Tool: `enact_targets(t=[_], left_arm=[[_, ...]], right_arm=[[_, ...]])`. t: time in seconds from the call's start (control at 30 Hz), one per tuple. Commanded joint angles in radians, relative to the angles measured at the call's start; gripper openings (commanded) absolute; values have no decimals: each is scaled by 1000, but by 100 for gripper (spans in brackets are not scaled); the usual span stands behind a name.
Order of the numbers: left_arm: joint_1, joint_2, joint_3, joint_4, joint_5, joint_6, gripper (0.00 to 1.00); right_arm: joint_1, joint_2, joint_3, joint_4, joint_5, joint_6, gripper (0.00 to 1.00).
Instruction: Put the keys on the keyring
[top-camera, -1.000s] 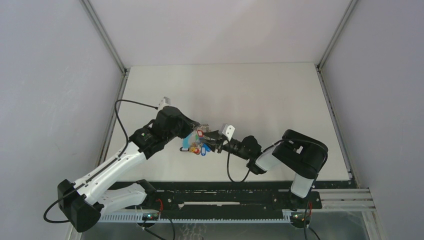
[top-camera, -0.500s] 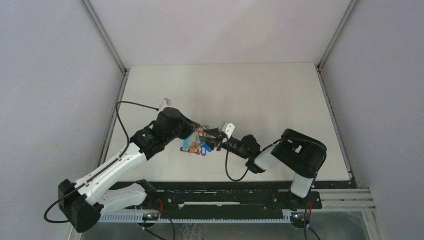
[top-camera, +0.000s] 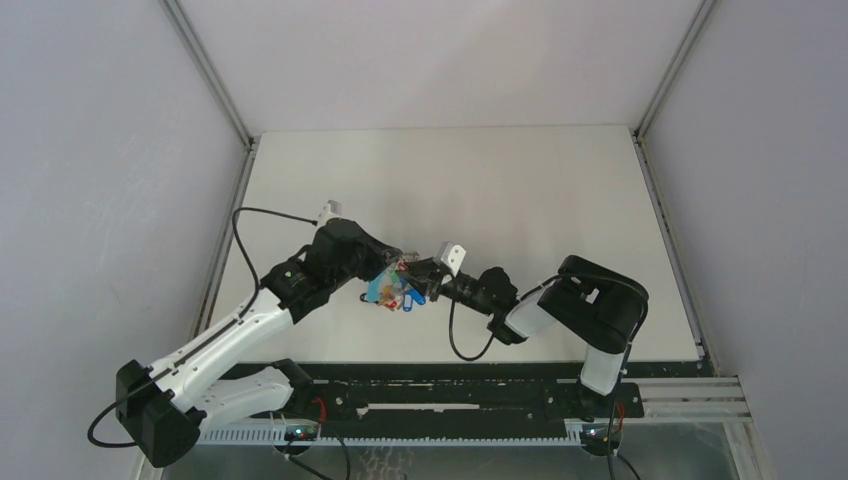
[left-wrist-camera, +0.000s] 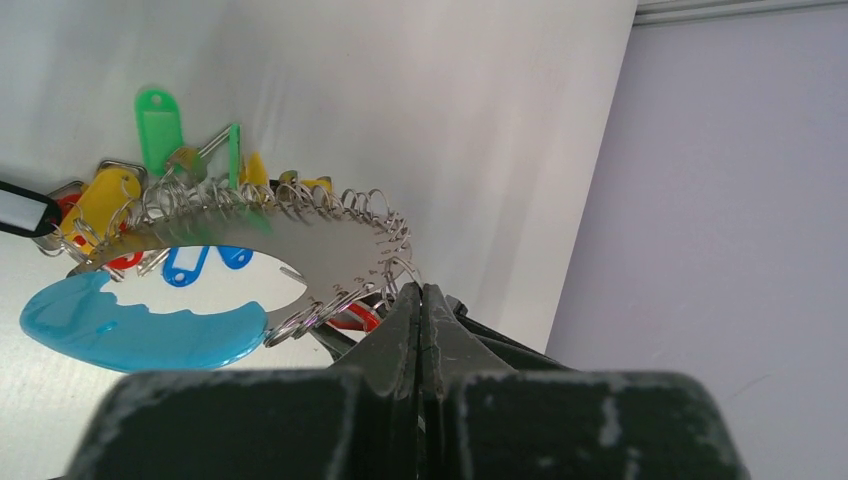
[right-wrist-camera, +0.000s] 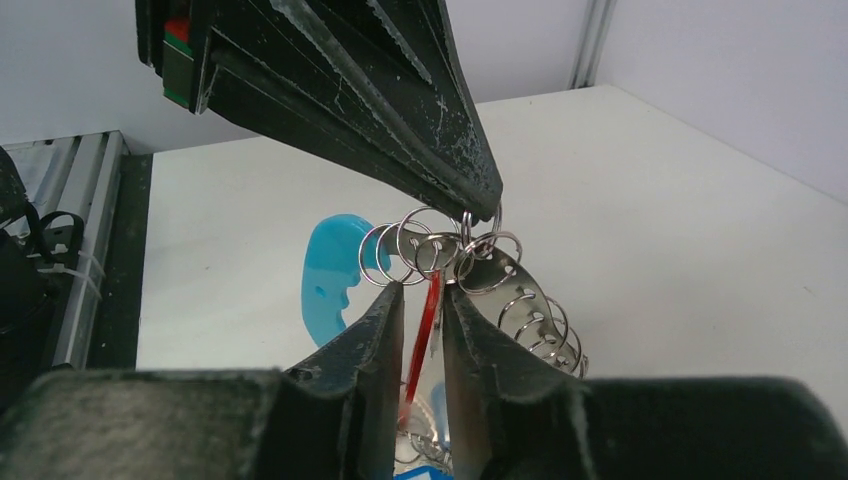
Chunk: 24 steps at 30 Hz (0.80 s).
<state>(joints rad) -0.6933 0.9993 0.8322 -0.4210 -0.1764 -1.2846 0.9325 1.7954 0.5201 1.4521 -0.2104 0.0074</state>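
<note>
so keyring (left-wrist-camera: 320, 250) sat tilted, blue band one end, wire loops along metal rim; red-tagged key (right-wrist-camera: 423, 330) just under loops, probably touching

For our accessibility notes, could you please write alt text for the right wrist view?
The right gripper is closing on a red-tagged key just below the keyring, whose wire loops the left gripper clamps from above. The ring's light-blue band hangs behind, over a white table.

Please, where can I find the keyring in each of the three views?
Top external: keyring slightly left of and below centre.
Left wrist: keyring left of centre, above the shut left pincer.
Right wrist: keyring at centre, above the right pincer, red-tagged key between its fingers.
Shared landmark: the keyring's light-blue band, visible in all three.
</note>
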Motion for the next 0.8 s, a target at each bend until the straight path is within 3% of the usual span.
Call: enact_targets(t=[0.0,0.13,0.27,0.37,0.6,0.77], left_arm=[[1,-34,-6,81,6,-25,0],[3,-56,-23,79,-19,-30,0],[4,-91,-41,72,-52,-20,1],[4,-109,-56,73,-69,-1,12],[8,-150,-111,137,-81,91,33],[14,-203,-150,253,-67,357,48]], right_arm=[[-12,7,26,50,-17,31,17],[-24,2,11,48,-35,49,0],[-42,-35,-34,44,-46,59,0],[-67,-101,-69,-8,-82,64,0],[-108,-346,-43,-434,-149,-13,0],[-161,-482,60,-836,-269,-141,0]])
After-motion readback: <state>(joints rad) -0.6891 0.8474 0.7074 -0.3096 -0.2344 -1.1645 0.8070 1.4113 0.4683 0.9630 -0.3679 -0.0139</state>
